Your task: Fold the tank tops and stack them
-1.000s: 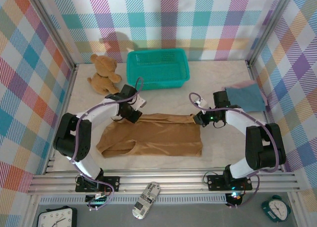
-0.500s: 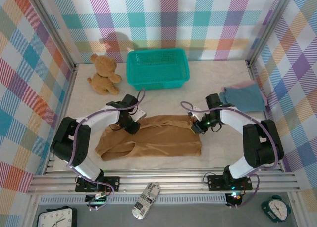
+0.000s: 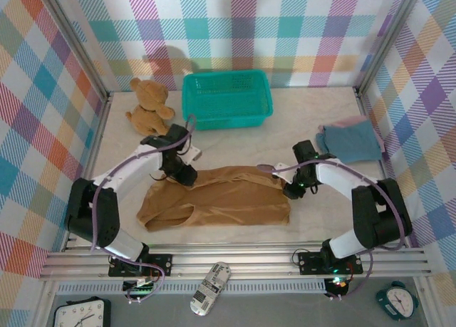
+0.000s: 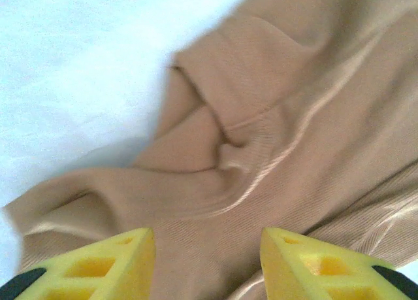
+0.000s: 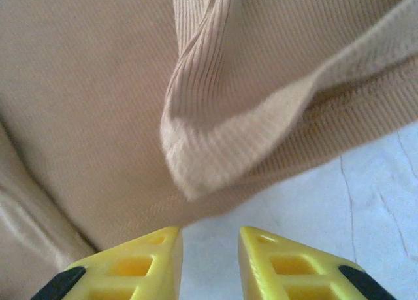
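The ochre tank top (image 3: 221, 199) lies flat at the middle of the desk (image 3: 320, 220), a pale, faintly veined surface. It forms a rough rectangle, its far edge rumpled and a scooped opening at the near left. The fabric is a fine rib knit with soft raised creases and a folded hem band. The left tool (image 4: 204, 231) stands over the far left corner of this top, its yellow wedge fingers set wide apart with nothing between them. The right tool (image 5: 209, 229) stands at the far right corner, its fingers narrowly parted and empty, just short of a curled point of ribbed hem. The blue tank top (image 3: 350, 142) lies folded at the right of the desk on the pink tank top (image 3: 354, 120), of which an edge shows. A plush teddy bear (image 3: 148, 107) sits beside a teal mesh basket (image 3: 226, 99) at the far side.
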You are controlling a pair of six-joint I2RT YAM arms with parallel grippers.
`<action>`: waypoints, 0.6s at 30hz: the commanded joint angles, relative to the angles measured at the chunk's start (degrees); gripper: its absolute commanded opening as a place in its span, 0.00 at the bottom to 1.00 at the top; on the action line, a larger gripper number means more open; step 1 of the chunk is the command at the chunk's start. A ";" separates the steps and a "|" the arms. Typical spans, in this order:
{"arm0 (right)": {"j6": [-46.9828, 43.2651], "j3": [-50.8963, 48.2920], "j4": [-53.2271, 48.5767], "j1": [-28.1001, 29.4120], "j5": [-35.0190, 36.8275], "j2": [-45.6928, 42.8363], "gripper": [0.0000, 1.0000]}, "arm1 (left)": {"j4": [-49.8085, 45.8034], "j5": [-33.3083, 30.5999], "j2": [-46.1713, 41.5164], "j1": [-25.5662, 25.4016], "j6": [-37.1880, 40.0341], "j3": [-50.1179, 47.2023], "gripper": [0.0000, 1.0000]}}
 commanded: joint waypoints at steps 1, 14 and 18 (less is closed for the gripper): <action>1.19 -0.29 -3.33 0.37 0.94 -4.31 0.36 | -6.60 -2.46 0.63 5.61 -4.58 4.28 0.47; 15.53 3.12 13.41 7.72 -9.03 -0.54 0.55 | -4.92 -0.67 17.91 8.67 -5.56 13.60 0.47; 14.66 4.14 15.22 9.37 -7.71 4.18 0.56 | -4.62 -4.37 22.36 8.83 -4.86 15.65 0.47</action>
